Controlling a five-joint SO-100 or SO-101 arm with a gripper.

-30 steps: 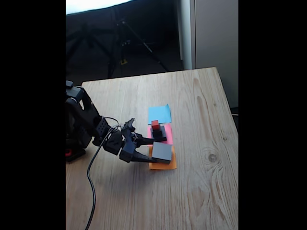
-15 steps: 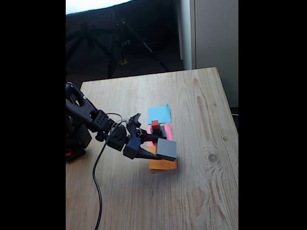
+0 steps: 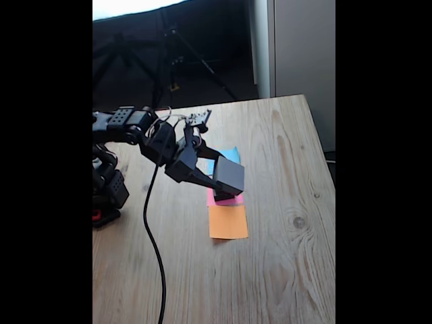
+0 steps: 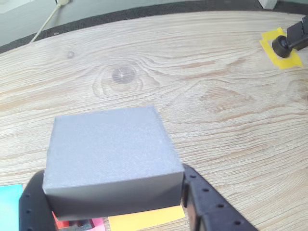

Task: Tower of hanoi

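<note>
Above the pink paper square (image 3: 229, 200), grey block (image 3: 229, 175) lifted, clamped between closed jaws.

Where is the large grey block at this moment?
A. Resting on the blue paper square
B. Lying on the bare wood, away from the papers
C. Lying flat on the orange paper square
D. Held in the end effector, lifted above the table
D. In the fixed view, the end effector clamps the grey block in the air, and the orange paper square lies bare.
</note>
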